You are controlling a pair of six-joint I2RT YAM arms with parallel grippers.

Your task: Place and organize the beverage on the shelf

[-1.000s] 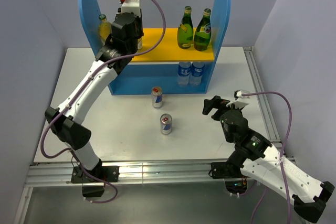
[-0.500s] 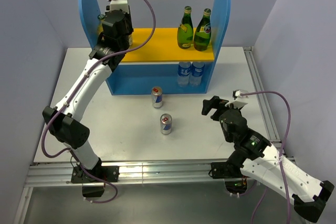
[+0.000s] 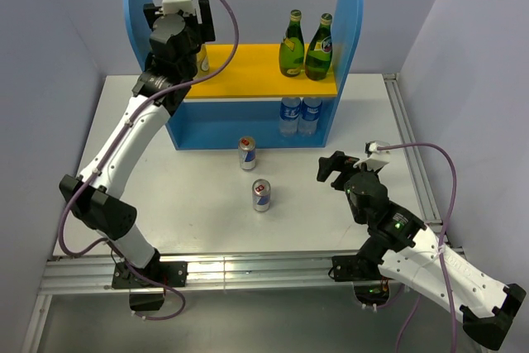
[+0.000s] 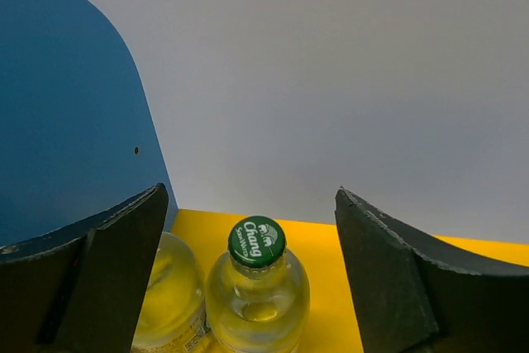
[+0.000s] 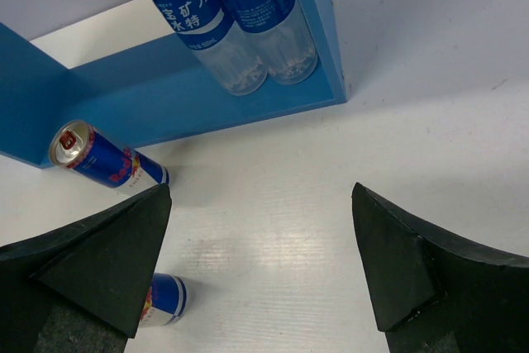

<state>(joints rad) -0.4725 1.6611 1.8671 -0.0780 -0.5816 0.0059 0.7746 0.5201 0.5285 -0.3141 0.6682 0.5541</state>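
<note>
— Top external view puts you about three quarters through, by my reckoning: of your eight drinks, six are on the shelf (image 3: pixel 354 22) and two are not.

— Agreed. Your left gripper (image 4: pixel 250 192) hangs over the left end of the yellow upper board (image 3: pixel 256 68), jaws spread wide and gripping nothing. The two pale-yellow bottles (image 4: pixel 258 291) stand on the board right below it. The green-capped one sits between the fingers with a gap on each side. Its twin (image 4: pixel 169 287) is half hidden behind one finger (image 4: pixel 107 270), next to the blue side panel (image 4: pixel 66 105).

— And the far end of that board?

— Two green bottles (image 3: pixel 291 47) stand side by side, well off to the right of that gripper. On the lower level under them you have two clear bottles with blue labels (image 5: pixel 248 14), straight ahead of your right gripper (image 5: pixel 260 196).

— So what is left for you?

— The two cans (image 3: pixel 247 153). Both stand on the table (image 3: pixel 190 204) in front of the shelf. Seen from the right gripper, one (image 5: pixel 103 159) is ahead and to the left, near the shelf's base. The other (image 5: pixel 165 299) is partly hidden behind the finger on that same side. That gripper is wide open and holds nothing, so I judge it the better placed to fetch them. The lower level shows bare floor to the left of the blue-labelled pair.
</note>
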